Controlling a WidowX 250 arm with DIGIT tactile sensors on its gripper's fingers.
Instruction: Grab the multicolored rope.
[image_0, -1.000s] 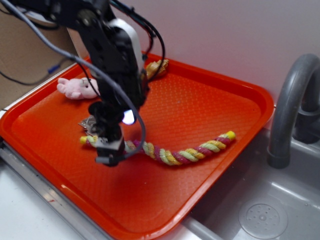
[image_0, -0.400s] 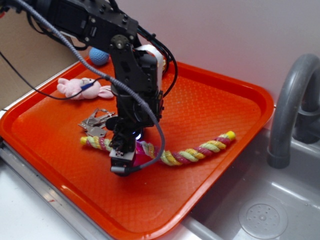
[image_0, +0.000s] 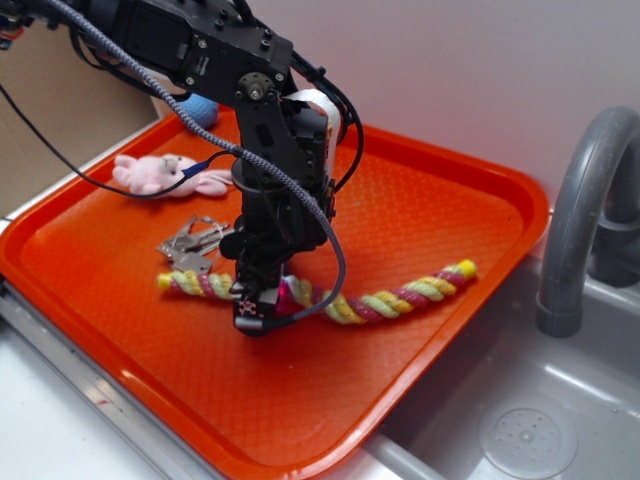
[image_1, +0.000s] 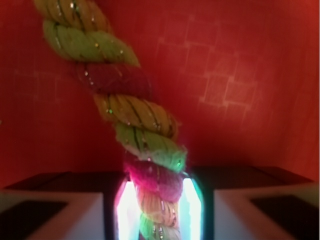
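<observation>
I see the thick twisted yellow, pink and pale-green cotton rope (image_0: 385, 301) lying lengthwise across the orange plastic tray (image_0: 430, 190), its long axis crossing between my jaws. The black gripper (image_0: 262, 312) looks narrowed around it, pads seemingly touching both sides, though glare blurs contact.

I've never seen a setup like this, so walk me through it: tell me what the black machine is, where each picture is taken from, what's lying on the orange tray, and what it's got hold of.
The black machine is a small robot arm ending in a gripper, a two-fingered clamp. One picture is taken from outside, looking down at the scene; the other comes from a camera on the arm's wrist, looking past the fingers. On the orange tray lie a multicolored rope, a bunch of keys, a pink plush toy and a blue ball partly hidden behind the arm. A grey faucet stands at the right. The wrist view shows the rope between the fingers, which seem closed on it; it is not yet lifted.
</observation>
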